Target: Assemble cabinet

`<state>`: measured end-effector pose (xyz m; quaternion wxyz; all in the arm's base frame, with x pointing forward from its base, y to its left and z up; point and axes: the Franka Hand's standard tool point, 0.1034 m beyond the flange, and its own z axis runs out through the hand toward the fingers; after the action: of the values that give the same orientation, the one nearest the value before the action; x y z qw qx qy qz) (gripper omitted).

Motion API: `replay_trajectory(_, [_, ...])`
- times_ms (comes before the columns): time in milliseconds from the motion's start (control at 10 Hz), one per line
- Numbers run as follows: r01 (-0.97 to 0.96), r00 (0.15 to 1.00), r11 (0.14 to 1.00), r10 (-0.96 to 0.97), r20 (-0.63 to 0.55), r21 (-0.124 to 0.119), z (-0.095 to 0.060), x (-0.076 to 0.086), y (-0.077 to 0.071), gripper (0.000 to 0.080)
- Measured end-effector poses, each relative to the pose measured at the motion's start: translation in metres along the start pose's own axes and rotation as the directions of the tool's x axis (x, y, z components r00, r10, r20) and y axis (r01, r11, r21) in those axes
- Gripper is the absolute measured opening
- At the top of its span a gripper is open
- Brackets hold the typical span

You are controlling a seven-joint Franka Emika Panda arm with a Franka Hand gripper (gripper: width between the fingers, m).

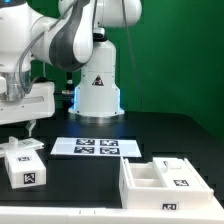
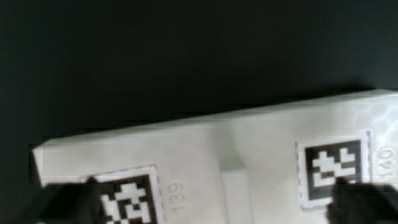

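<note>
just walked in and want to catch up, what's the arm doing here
The gripper hangs open just above a small white tagged part at the exterior view's left, not gripping it yet. The large compartmented cabinet box sits untouched at the exterior view's right, with the marker board lying between them on the black table.
</note>
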<state>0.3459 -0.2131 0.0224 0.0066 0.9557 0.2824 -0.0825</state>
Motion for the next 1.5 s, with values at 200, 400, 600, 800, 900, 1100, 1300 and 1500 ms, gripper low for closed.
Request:
replay_trajectory(200, [0.0, 1.0, 1.0, 0.0, 0.0, 0.0, 0.0, 0.0, 0.0, 0.0299])
replay_trajectory(400, [0.0, 1.0, 1.0, 0.0, 0.0, 0.0, 0.0, 0.0, 0.0, 0.0124])
replay_trajectory(600, [-0.034, 0.999, 0.999, 0.034, -0.001, -0.001, 0.0, 0.0, 0.0, 0.0057])
replay_trajectory(800, [-0.271, 0.962, 0.962, 0.271, -0.031, 0.0, -0.012, 0.012, -0.009, 0.0057])
replay_trajectory(900, [-0.456, 0.889, 0.889, 0.458, -0.031, 0.039, -0.022, 0.025, -0.025, 0.0057])
replay_trajectory(1100, [-0.749, 0.658, 0.659, 0.752, -0.032, 0.076, -0.046, 0.075, -0.066, 0.0057])
replay_trajectory(1300, [-0.874, 0.479, 0.479, 0.878, -0.013, 0.081, -0.054, 0.111, -0.077, 0.0058])
replay_trajectory(1500, [-0.916, 0.393, 0.392, 0.919, -0.003, 0.089, -0.051, 0.11, -0.078, 0.0058])
